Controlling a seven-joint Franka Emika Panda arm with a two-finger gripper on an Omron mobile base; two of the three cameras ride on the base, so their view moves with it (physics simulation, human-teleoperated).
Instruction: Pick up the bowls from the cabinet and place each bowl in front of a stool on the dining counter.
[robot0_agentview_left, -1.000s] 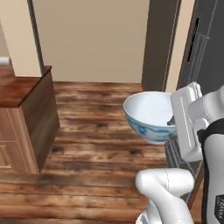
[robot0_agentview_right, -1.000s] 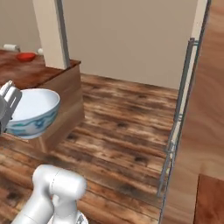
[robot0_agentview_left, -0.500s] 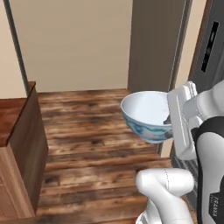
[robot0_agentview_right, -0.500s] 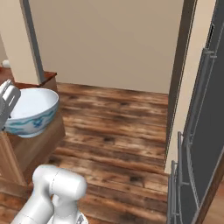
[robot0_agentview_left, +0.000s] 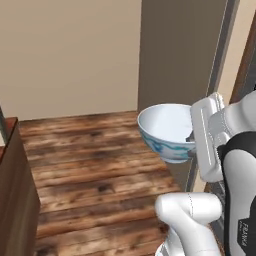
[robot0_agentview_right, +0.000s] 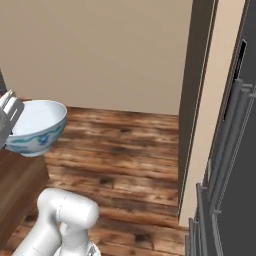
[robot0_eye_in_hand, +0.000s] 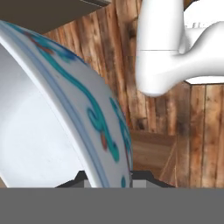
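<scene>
White bowl, deep, with blue floral pattern on its outer wall and a plain white inside. Held upright and clear of any surface, mouth up. Its rim on the gripper's side sits between the two finger tips; the rest of the bowl reaches out ahead of the gripper over the floor.

Gripper, white hand with dark finger tips. Jaws pinched on the bowl's wall at the rim, one tip inside and one outside, as the hand view shows at the bowl's lower edge. In the left base view the hand stands just right of the bowl, touching it.

Wooden plank floor, dark, well below the gripper and bowl, running ahead of them to the wall.

Beige wall, plain, well ahead of the gripper.

Dark upright panel, tall, ahead of the gripper and to its right.

Dark appliance front with long grey vertical handles, farther to the gripper's right, near the camera.

Brown wooden unit, below the gripper and to its left; in the right base view it lies beneath the held bowl, apart from it.
</scene>
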